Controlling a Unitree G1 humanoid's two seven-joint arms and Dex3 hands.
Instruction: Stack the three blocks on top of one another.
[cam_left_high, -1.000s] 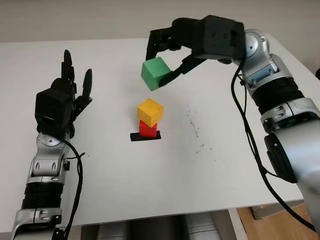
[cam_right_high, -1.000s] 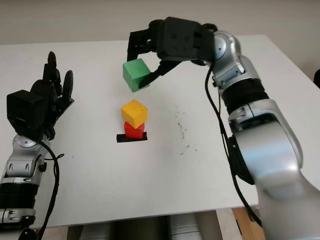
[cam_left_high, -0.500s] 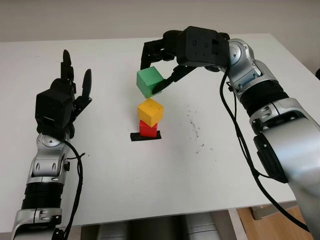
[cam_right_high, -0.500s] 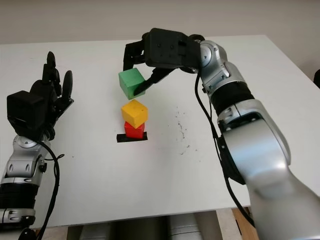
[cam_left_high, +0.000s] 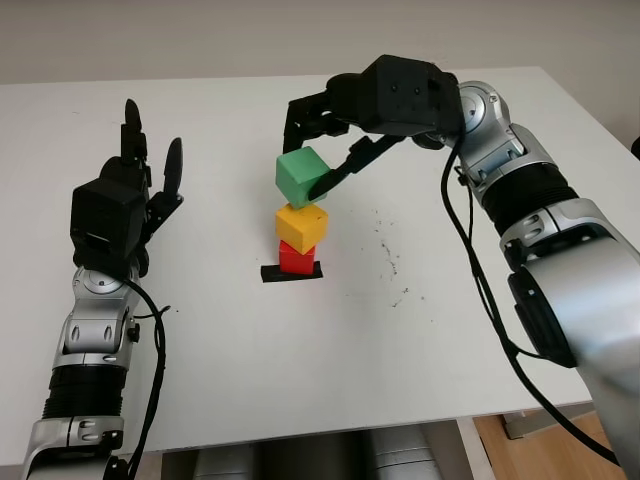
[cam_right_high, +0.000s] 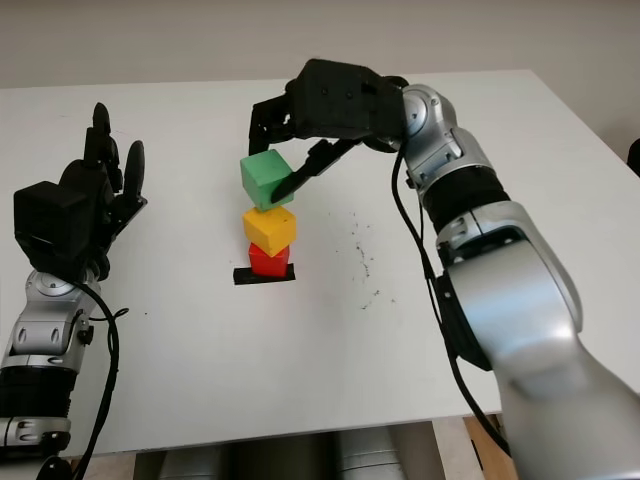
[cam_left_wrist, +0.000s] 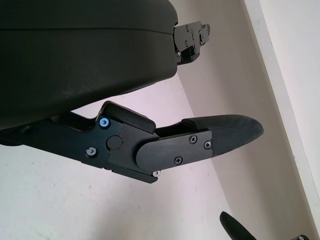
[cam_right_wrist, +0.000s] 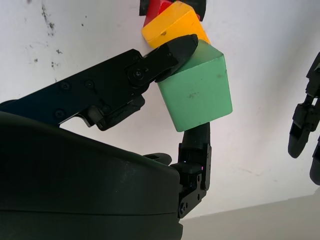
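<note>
Green block (cam_left_high: 302, 176) in black right hand (cam_left_high: 325, 150); yellow block (cam_left_high: 301, 226) over red block (cam_left_high: 295, 260); black marker strip (cam_left_high: 291, 272); white table (cam_left_high: 300, 360); black left hand (cam_left_high: 125, 205).

My left robot hand (cam_left_wrist: 150, 145) holds nothing and is open. Its black shell (cam_left_wrist: 75, 55) sits close to the camera; one finger (cam_left_wrist: 210, 140) reaches across the white desk (cam_left_wrist: 50, 200).

A big white table (cam_left_high: 300, 380) holds a small flat black mat (cam_left_high: 291, 272). A red block (cam_left_high: 295, 260) sits on the mat. Little dark specks (cam_left_high: 392, 262) dot the table nearby.
</note>
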